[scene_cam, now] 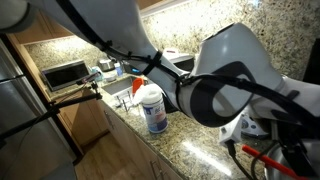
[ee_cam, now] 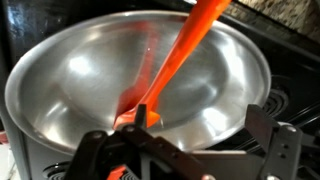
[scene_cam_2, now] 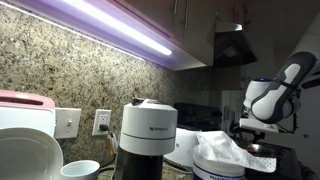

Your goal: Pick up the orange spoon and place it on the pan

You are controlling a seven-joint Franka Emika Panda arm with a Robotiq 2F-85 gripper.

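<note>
Right now your gripper (ee_cam: 182, 145) hangs just above the pan (ee_cam: 70, 70) with its jaws apart, holding nothing. The orange spoon (ee_cam: 170, 65) lies in the pan, its head down in the bowl and its handle leaning out over the rim. In an exterior view, a coffee machine (scene_cam_2: 148, 130) and a tub of wipes (scene_cam_2: 225, 155) stand in front of the arm (scene_cam_2: 272, 100). A white bottle (scene_cam: 154, 110) stands on the granite table (scene_cam: 130, 140).

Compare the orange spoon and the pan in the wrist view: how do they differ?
The orange spoon is slim and long; the pan is round and wide. The spoon is bright orange, the pan shiny grey metal. The spoon lies slanted inside the pan, its handle crossing the rim.
</note>
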